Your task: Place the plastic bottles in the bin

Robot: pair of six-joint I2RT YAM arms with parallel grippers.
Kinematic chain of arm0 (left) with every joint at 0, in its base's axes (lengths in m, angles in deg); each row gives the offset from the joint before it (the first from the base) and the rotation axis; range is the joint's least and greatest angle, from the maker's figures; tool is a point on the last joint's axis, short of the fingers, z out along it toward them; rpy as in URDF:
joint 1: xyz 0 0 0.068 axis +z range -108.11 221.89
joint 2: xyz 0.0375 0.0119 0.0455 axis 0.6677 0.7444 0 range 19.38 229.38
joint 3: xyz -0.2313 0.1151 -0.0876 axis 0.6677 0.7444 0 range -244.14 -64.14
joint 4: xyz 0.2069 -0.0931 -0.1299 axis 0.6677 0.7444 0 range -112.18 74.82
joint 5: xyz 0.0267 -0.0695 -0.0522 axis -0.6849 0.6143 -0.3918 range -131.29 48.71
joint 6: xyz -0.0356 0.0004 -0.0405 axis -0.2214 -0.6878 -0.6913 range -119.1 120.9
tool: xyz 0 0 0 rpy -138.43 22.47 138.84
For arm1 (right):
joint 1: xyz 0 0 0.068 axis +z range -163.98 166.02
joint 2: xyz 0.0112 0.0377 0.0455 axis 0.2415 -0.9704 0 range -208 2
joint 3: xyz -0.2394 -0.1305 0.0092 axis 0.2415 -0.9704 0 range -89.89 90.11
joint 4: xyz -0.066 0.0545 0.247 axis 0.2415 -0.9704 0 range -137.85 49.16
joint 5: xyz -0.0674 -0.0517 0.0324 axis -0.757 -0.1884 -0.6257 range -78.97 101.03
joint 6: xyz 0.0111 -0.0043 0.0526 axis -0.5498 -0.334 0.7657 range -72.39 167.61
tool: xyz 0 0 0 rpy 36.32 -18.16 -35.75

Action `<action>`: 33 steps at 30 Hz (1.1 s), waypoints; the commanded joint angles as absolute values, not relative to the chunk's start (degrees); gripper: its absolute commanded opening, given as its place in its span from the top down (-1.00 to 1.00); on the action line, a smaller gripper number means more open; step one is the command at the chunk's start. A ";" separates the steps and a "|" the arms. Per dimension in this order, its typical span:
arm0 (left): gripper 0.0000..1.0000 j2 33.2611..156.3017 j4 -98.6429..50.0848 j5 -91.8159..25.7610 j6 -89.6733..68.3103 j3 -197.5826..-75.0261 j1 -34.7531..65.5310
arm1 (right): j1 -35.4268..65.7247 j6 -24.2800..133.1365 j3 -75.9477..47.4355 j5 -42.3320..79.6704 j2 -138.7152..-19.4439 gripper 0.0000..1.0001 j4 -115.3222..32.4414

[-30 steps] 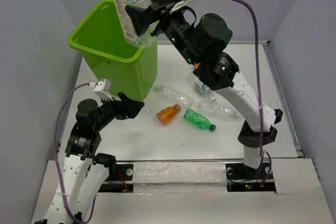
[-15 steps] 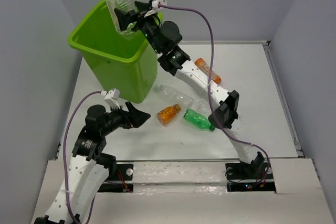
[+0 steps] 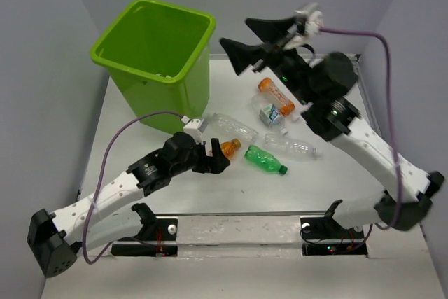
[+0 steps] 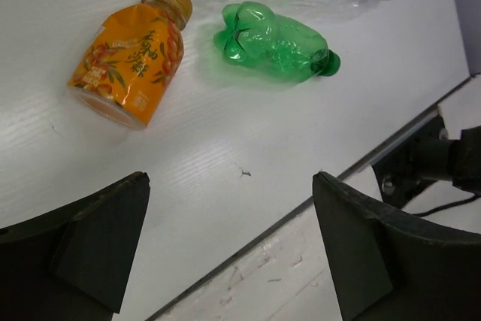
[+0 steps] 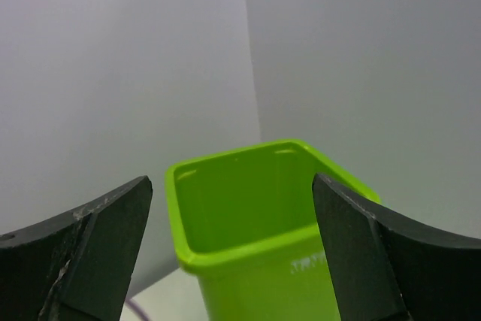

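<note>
The lime-green bin (image 3: 193,54) stands at the back left; the right wrist view looks into it (image 5: 264,255). My right gripper (image 3: 242,38) hangs open and empty in the air just right of the bin's rim (image 5: 231,186). Low over the table, my left gripper (image 3: 218,157) is open, a short way before a small orange bottle (image 4: 131,58) that it partly hides from above (image 3: 227,146). A green bottle (image 3: 264,160) lies beside the orange one (image 4: 274,41). Two clear bottles (image 3: 234,125) (image 3: 294,147) lie behind them.
Another orange bottle (image 3: 275,94) and a small clear bottle with a blue label (image 3: 269,114) lie under the right arm at the back. The table's near edge (image 4: 248,238) runs between my left fingers. Grey walls close in the sides.
My right gripper opened, let go of the large clear bottle at the bin and drew back to the right. The left arm reached to the right and down to the orange bottle.
</note>
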State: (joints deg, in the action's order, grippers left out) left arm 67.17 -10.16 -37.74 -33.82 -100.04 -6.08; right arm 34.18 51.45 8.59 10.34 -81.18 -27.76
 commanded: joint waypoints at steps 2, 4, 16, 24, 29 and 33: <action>-0.98 79.91 -13.21 -51.92 -27.67 -108.77 -12.50 | 32.34 54.11 -21.12 4.80 -58.94 -0.82 -40.39; -0.98 85.80 -13.12 -55.25 -25.39 -111.59 -13.13 | 31.73 58.67 -28.24 1.10 -51.57 -0.81 -46.01; -0.98 106.81 -9.17 -62.91 -18.17 -122.75 -12.34 | 31.73 74.85 -54.81 0.05 -33.77 -0.79 -58.07; -0.98 110.69 -10.13 -60.72 -18.52 -120.48 -9.62 | 31.73 77.50 -60.09 -1.71 -33.33 -0.80 -58.34; -0.90 113.06 -9.70 -59.40 -18.70 -120.21 -9.09 | 31.73 74.95 -59.22 -1.11 -43.57 -0.95 -58.16; -0.69 112.98 -7.59 -58.17 -19.66 -120.65 -9.09 | 31.73 73.37 -55.62 -1.89 -53.34 -0.99 -58.25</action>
State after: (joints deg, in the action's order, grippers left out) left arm 113.74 -9.25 -59.05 -19.37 -120.38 -8.96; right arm 31.78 75.38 -59.24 -0.59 -46.29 -58.78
